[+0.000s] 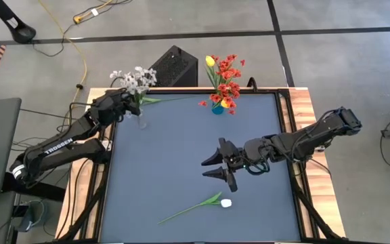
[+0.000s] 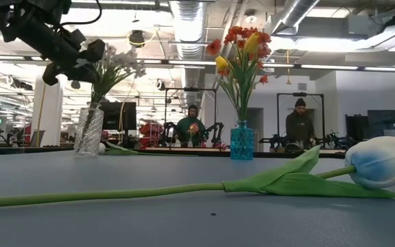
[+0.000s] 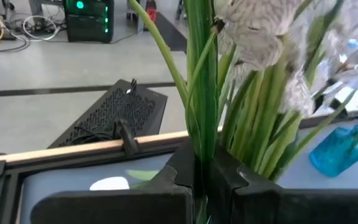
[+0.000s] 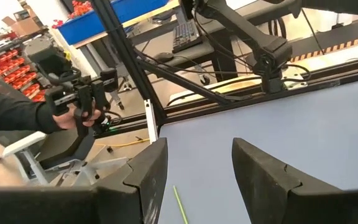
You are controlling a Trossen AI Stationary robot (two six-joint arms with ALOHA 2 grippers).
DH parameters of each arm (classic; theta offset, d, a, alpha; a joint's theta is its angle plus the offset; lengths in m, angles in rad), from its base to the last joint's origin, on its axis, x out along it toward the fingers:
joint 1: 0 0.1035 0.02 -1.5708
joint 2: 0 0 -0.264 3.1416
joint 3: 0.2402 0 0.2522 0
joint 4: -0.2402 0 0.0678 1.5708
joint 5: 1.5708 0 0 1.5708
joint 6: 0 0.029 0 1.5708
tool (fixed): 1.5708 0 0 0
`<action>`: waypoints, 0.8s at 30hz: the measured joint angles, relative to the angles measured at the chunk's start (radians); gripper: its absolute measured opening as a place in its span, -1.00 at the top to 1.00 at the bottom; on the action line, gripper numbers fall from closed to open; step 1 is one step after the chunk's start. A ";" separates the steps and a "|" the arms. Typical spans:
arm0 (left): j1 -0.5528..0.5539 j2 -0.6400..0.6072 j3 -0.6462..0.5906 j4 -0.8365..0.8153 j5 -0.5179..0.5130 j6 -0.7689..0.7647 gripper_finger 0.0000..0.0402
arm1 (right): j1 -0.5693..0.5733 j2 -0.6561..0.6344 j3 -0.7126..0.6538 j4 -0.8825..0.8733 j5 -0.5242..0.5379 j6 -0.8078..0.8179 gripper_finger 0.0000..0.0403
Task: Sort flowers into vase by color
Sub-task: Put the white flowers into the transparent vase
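Left wrist view puts my left gripper [image 3: 201,180] closed on a green stem [image 3: 201,93], my two dark fingers [image 3: 166,186] pressed against it from either side. That stem rises into the whitish blossoms [image 3: 260,31] bunched close in front of me. From above, this gripper [image 1: 128,103] sits right at the clear glass vase [image 1: 141,120] near the table's far left corner, touching the white flowers [image 1: 134,78] that stand in it.

My right gripper [image 1: 217,167] hangs over the middle of the dark table [image 1: 175,163], well apart from the clear vase, its fingers partly open with nothing between them; in my right wrist view the two fingers [image 4: 151,174] frame bare tabletop and a thin slice of green stem.

I count two vases: the clear one and a small blue vase [image 1: 217,107] along the same far edge, to the clear vase's right. The blue one holds red blossoms [image 1: 227,74] and at least one yellow bud [image 1: 210,61].

One white tulip [image 1: 226,202] lies flat on the table, just nearside of my open right gripper and far from the clear vase, its long stem trailing leftward. Another white tulip [image 1: 151,99] rests beside the clear vase's base. Low down, the tulip's head [image 2: 382,161] lies on its side.
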 joint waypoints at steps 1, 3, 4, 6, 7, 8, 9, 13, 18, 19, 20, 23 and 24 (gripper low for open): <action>-0.003 -0.002 0.000 -0.011 0.000 0.001 1.00 | -0.001 0.000 0.000 0.000 0.000 0.000 -0.02; -0.007 -0.005 0.000 -0.029 0.000 0.010 1.00 | -0.001 0.000 0.000 0.000 0.000 0.000 -0.02; -0.010 -0.006 0.000 -0.036 0.000 0.018 1.00 | -0.001 0.000 0.000 0.000 0.000 0.000 -0.02; -0.016 -0.006 0.000 -0.050 0.000 0.023 1.00 | -0.001 0.000 0.000 0.000 0.000 0.000 -0.02; -0.020 -0.005 0.000 -0.062 0.000 0.023 1.00 | -0.001 0.000 0.000 0.000 0.000 0.000 -0.02; -0.023 -0.005 0.000 -0.070 0.000 0.024 1.00 | -0.001 0.000 0.000 0.000 0.000 0.000 -0.02; -0.025 -0.006 0.000 -0.074 0.000 0.025 1.00 | -0.001 0.000 0.000 0.000 0.000 0.000 -0.02; -0.029 -0.006 0.000 -0.095 0.008 0.025 1.00 | 0.006 0.000 0.000 0.000 0.000 0.000 -0.02; -0.029 -0.006 0.000 -0.124 0.017 0.031 0.85 | 0.012 0.000 0.000 0.000 0.000 0.000 -0.02; -0.029 -0.006 0.000 -0.131 0.022 0.034 0.79 | 0.012 0.000 0.000 0.001 0.000 0.000 -0.02; -0.029 -0.006 0.000 -0.133 0.027 0.034 0.73 | 0.013 0.000 0.000 0.000 0.000 0.000 -0.02; -0.029 -0.012 0.003 -0.148 0.030 0.034 0.54 | 0.016 0.000 0.000 0.000 0.000 0.001 -0.02; -0.029 -0.016 0.011 -0.165 0.033 0.034 0.47 | 0.019 0.000 0.000 0.000 0.000 0.001 -0.02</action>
